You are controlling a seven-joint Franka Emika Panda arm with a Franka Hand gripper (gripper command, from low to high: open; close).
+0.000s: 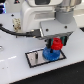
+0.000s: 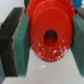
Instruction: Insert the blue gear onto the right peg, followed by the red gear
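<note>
In the exterior view the blue gear (image 1: 50,53) lies flat on the grey black-bordered plate (image 1: 35,58), at the plate's end toward the exterior view's right. Just above it hangs the red gear (image 1: 56,44), held in my gripper (image 1: 56,43). The wrist view is filled by the red gear (image 2: 49,36) with its centre hole, clamped between the two teal finger pads (image 2: 22,44). The right peg's top shows through the blue gear's centre. A thin dark peg (image 1: 36,56) stands on the plate's other half.
The white table (image 1: 15,70) stretches around the plate. A black cable (image 1: 12,31) runs across it toward the arm at the exterior view's left.
</note>
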